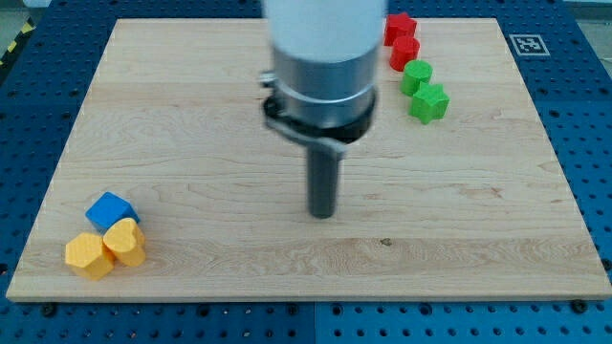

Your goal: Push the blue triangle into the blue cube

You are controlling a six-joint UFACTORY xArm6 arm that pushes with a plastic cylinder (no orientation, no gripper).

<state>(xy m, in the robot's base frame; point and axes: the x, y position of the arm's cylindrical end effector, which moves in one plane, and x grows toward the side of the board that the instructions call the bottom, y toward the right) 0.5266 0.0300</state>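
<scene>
Wooden counter point(191, 115): my tip point(322, 216) mid-board, no hand fitted, well apart from blue cube point(110, 210); blue triangle possibly hidden behind arm.

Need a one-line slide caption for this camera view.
My tip sits mid-board; blue cube touches two yellow blocks bottom-left; red and green blocks top-right; no blue triangle visible.

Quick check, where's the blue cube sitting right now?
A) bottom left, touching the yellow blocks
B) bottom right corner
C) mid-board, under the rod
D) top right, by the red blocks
A: the blue cube sits at the view's bottom left, against two yellow blocks, while my tip is mid-board, well to the view's right of it and touching no block.
</scene>
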